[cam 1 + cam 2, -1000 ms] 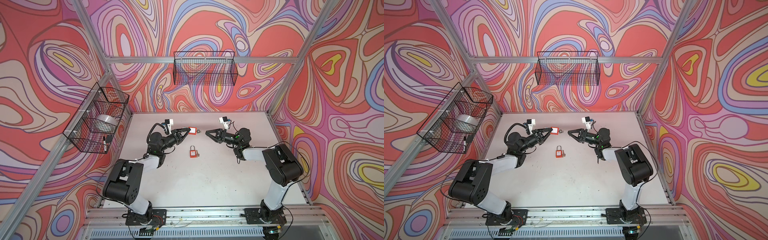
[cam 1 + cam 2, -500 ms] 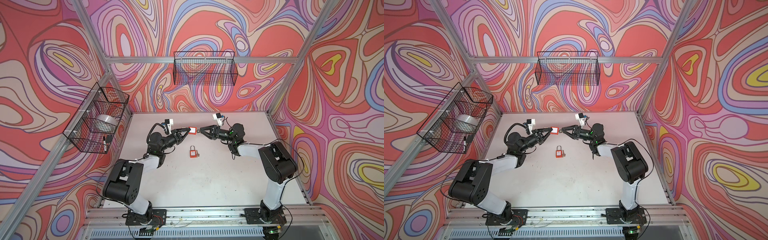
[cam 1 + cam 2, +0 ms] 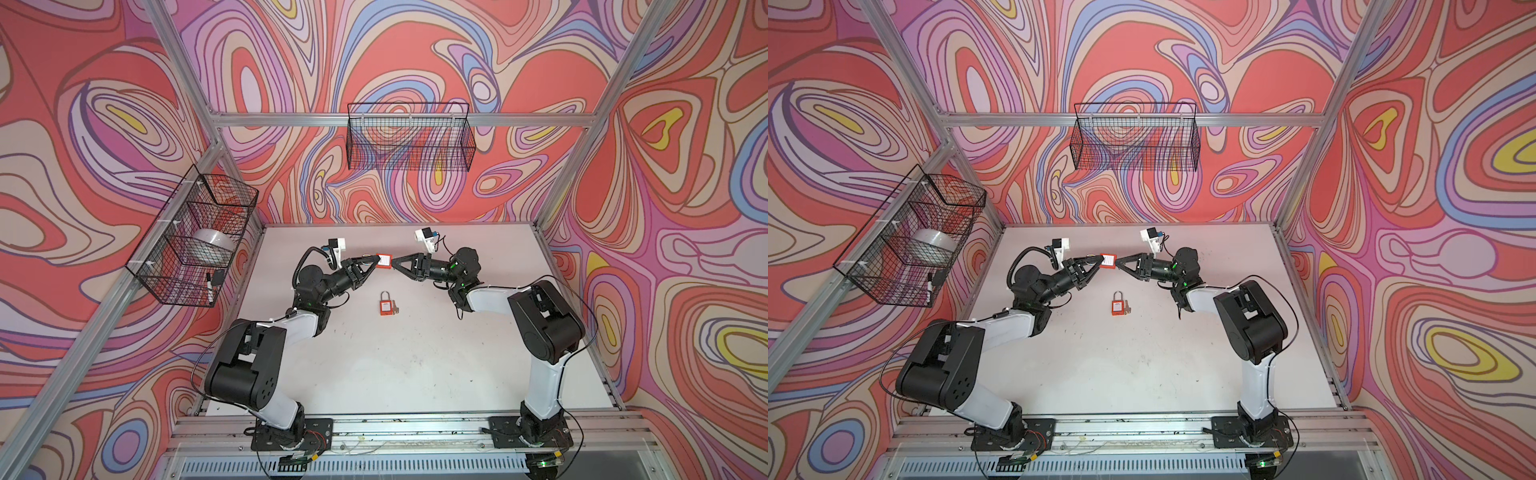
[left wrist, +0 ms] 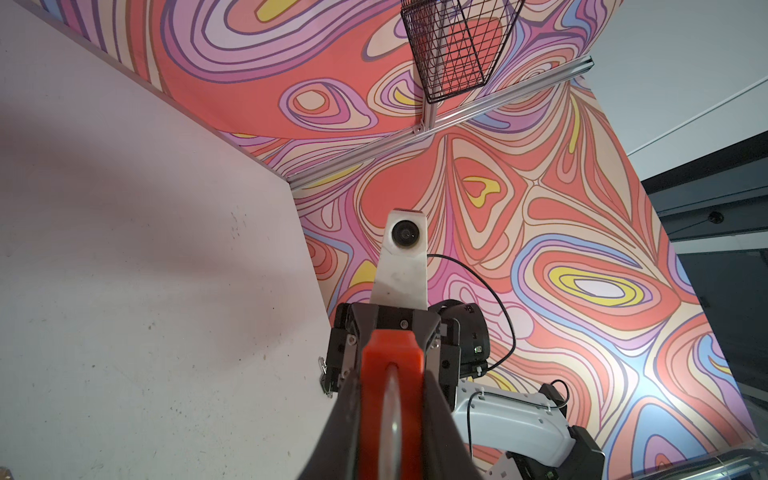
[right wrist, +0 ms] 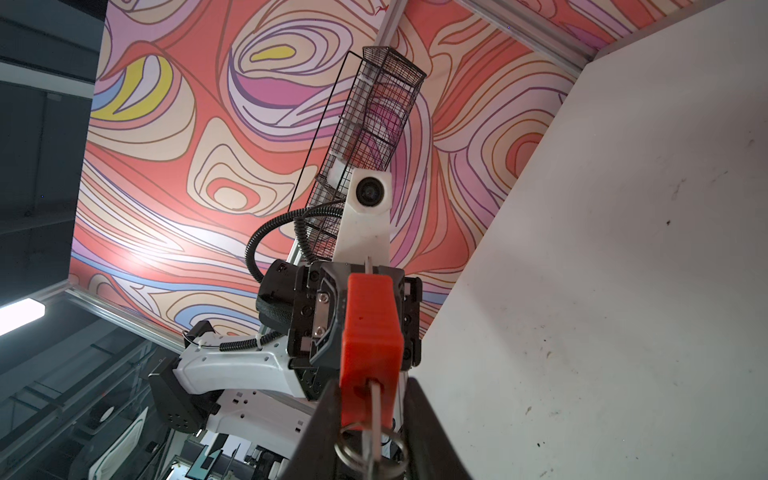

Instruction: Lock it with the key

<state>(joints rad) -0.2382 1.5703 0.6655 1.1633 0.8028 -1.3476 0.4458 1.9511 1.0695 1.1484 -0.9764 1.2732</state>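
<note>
The padlock [image 3: 384, 262] hangs above the worktop [image 3: 415, 365], clamped in the left tool [image 3: 375, 262]. The right tool [image 3: 395, 262], open and apart a second ago, now is closing around the key [image 5: 376, 409] at its base; I judge turning can start once it grips.

Red-orange padlock [image 3: 384, 262], black wire basket [image 3: 409, 137], white tabletop [image 3: 415, 365], walls [image 3: 415, 50] swirled coral, lilac, blue, yellow

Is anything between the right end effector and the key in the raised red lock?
Nothing visible: the right end effector flanks the key, which sticks out of the padlock gripped by the left end effector.
</note>
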